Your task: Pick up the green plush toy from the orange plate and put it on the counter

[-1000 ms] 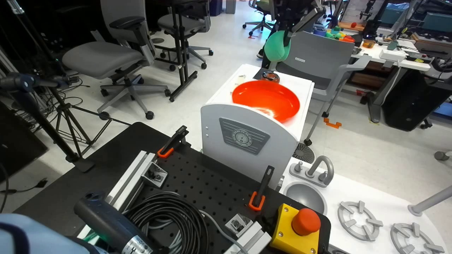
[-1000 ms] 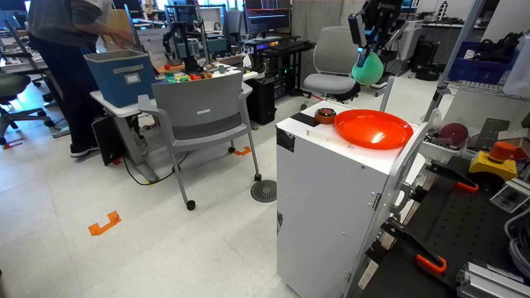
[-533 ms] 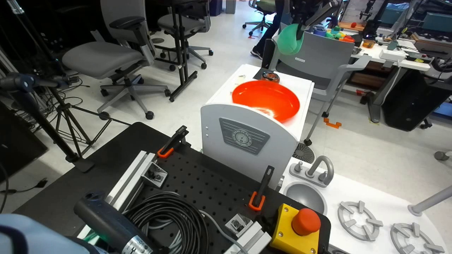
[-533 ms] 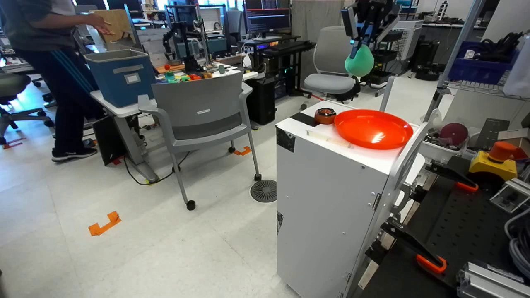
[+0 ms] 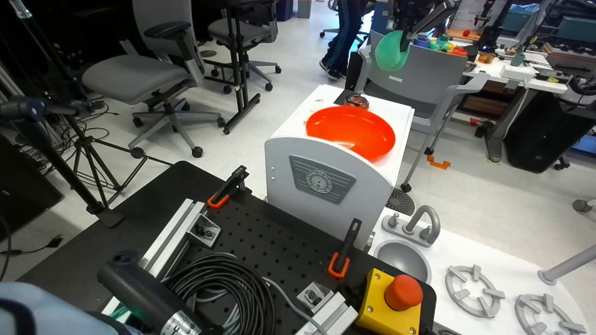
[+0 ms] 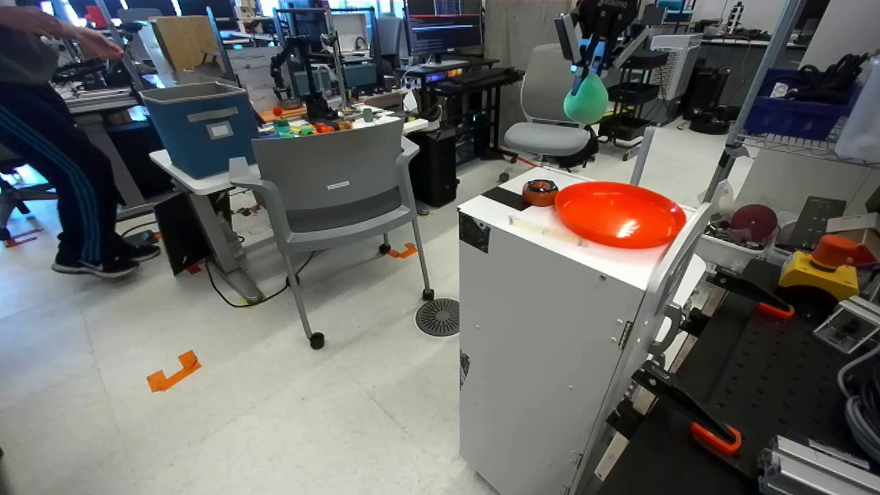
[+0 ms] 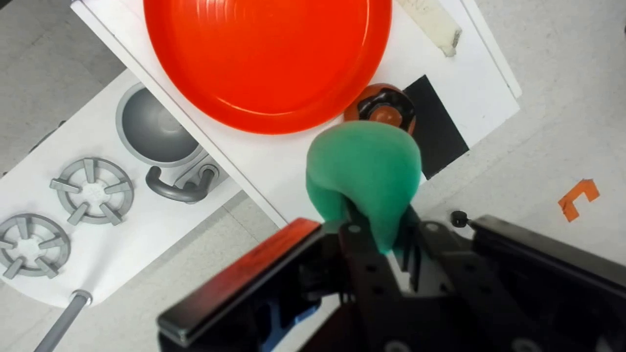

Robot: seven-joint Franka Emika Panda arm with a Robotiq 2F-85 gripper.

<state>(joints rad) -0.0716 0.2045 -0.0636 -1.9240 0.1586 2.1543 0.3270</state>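
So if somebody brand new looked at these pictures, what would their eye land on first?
Probably the orange plate, bright and wide on top of the white cabinet. Next would come the green plush toy, held up in the air by the jaws, apart from the plate. After that, perhaps the yellow box with its red button, at a corner of the black bench.

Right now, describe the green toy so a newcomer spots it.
Find the white-topped cabinet, then the orange plate on it. Higher up, the gripper pinches the green plush toy, rounded below, squeezed above; unlike the plate and the brown item, it hangs in air.
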